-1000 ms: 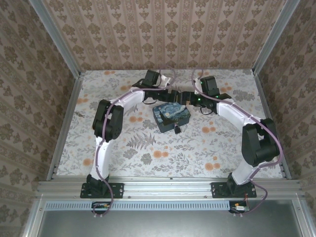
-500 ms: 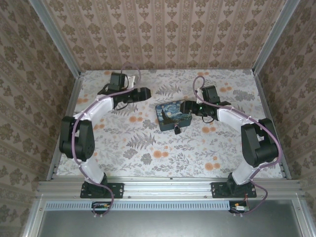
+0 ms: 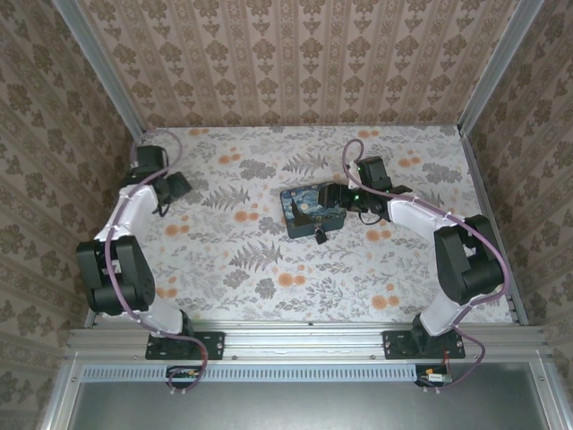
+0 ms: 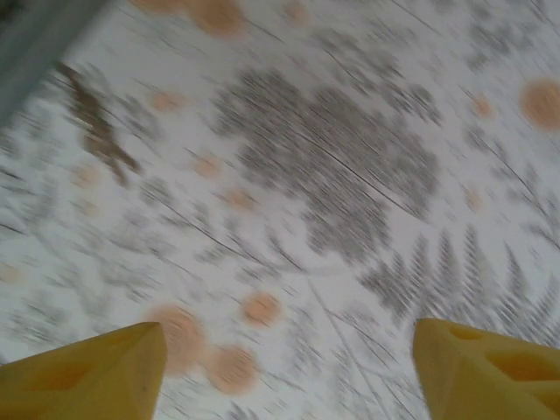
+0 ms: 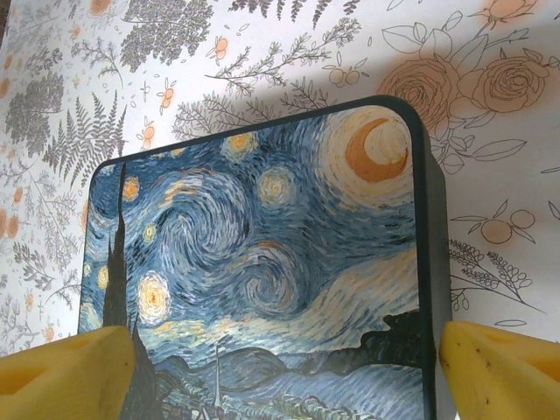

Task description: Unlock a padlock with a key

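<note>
Two sets of jaws wide apart and empty, left gripper [image 3: 176,185] at frame left, right gripper [image 5: 289,332] over painted tin [image 3: 310,208] at centre.

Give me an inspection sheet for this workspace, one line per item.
Surface: flowered cloth covers the table, lying flat.
Job's things: a box with a starry night print on its lid sits mid-table; a small dark padlock is at its near edge; the key is too small to tell.
Clutter: nothing seen.
Grippers: left gripper is open over bare cloth at the far left; right gripper is open above the box lid.
Cables: purple cables run along both arms, clear of the box.
Surroundings: patterned walls on three sides; a metal rail at the near edge.
</note>
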`<state>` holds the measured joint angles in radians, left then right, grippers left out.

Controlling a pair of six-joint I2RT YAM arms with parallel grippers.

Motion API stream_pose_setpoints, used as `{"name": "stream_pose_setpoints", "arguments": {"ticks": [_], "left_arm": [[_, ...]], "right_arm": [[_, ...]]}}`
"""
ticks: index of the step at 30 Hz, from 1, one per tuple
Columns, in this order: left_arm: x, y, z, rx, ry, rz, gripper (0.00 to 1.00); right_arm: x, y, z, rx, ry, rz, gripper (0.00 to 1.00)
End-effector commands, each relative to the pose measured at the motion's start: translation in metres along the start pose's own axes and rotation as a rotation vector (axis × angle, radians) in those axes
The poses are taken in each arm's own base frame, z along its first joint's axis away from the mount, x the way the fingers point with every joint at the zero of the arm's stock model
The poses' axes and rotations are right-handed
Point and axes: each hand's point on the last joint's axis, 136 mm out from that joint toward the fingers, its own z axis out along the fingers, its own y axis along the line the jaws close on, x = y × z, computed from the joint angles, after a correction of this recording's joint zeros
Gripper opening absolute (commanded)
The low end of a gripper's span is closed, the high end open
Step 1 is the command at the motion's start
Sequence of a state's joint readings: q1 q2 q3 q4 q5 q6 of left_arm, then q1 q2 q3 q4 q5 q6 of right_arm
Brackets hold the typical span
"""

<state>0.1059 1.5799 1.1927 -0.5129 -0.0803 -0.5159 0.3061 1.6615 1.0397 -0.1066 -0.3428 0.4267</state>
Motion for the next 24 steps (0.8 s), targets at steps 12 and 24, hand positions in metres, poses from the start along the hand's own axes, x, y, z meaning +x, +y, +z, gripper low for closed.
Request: {"name": "stream_pose_setpoints", "arguments": {"ticks": [12,24], "left_arm": [[-0.023,0.084,0.071,-0.118,0.109,-0.217,0.45],[-0.028,0.091,0.108,-0.110,0.135,-0.203,0.41]], "right_arm": [[-0.018,0.051,-0.036,-0.021,-0.038,-0.069,0.91],[-0.015,0.064,-0.034,-0.028,-0.021,-0.085,0.91]]}}
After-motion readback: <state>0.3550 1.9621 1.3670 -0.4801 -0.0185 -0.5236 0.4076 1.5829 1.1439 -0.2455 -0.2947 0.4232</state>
